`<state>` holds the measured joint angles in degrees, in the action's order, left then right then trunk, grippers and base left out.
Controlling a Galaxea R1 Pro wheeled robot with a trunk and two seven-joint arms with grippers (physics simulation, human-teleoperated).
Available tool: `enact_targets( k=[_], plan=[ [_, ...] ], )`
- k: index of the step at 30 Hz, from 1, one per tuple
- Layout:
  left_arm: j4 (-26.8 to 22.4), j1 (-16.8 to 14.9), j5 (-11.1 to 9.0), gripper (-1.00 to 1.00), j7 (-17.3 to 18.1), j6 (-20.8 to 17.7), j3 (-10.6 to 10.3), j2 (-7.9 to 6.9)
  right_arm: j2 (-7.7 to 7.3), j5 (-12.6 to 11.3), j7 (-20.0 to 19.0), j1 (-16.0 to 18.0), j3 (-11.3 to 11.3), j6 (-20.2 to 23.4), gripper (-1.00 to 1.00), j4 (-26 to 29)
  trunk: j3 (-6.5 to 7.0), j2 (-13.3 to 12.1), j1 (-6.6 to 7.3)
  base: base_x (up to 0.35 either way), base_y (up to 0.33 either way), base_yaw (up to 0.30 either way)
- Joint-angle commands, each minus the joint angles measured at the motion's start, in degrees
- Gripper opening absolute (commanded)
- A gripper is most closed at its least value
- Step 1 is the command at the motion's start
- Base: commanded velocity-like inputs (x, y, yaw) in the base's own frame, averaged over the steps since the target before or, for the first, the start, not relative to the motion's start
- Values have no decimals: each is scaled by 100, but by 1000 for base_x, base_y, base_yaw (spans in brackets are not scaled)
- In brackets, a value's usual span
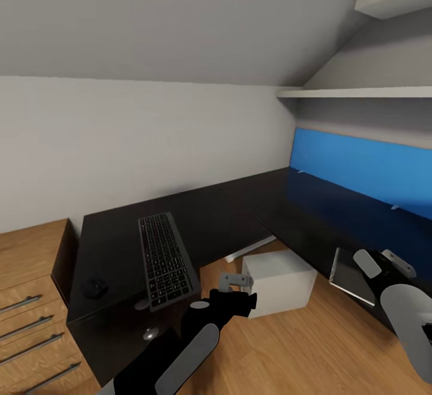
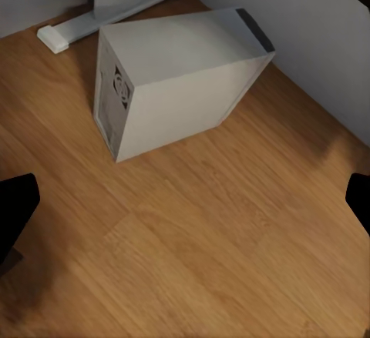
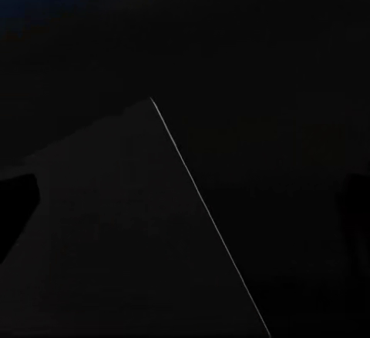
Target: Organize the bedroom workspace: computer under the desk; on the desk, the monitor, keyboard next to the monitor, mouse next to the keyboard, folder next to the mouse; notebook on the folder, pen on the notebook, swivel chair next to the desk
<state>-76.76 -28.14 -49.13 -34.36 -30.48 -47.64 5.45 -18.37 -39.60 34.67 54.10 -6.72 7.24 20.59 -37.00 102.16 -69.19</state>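
Desk (image 1: 240,215): L-shaped, matte black top, blue back panel along the 3 o'clock side. Keyboard (image 1: 167,259): dark keys, silver frame, flat on the desk top, its near end overhanging the front edge. Mouse (image 1: 94,288): small, black, at the keyboard's 9 o'clock, apart. Computer (image 1: 279,282): pale grey tower on the wood floor in the desk's inner corner. Notebook (image 1: 353,275): thin, grey, at the desk's edge, 4 o'clock.

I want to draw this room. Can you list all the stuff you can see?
desk: one, black top, along the walls
keyboard: one, dark grey, on the desk
mouse: one, black, on the desk beside the keyboard
computer: one, light grey, on the wood floor
back panel: one, blue, behind the desk
wood cabinet: one, light wood, beside the desk
shelves: two, white, on the wall
left gripper: one, open, above the floor
right gripper: one, over the desk edge
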Motion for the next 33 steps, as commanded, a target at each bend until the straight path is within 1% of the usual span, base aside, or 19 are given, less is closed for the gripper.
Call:
enact_targets(
  k=[1,14,21,33],
  plan=[
    [-7,-7,-53,100,-55,-2,-8,0,0,-112,14,-4,-48,41,100,6,-26,44,-23,0,0,0],
    [5,-7,-61,100,-54,-3,-8,-9,6,-118,13,-4,-45,49,100,2,-26,44,-23,0,0,0],
    [238,-7,-56,100,-40,4,-8,-12,21,-114,14,-4,-34,50,100,-1,-26,44,-23,-4,3,0],
    [301,-7,-51,100,-29,7,-13,-4,43,-97,-6,-4,-20,50,100,-19,-26,44,-23,-75,65,0]
  ],
)
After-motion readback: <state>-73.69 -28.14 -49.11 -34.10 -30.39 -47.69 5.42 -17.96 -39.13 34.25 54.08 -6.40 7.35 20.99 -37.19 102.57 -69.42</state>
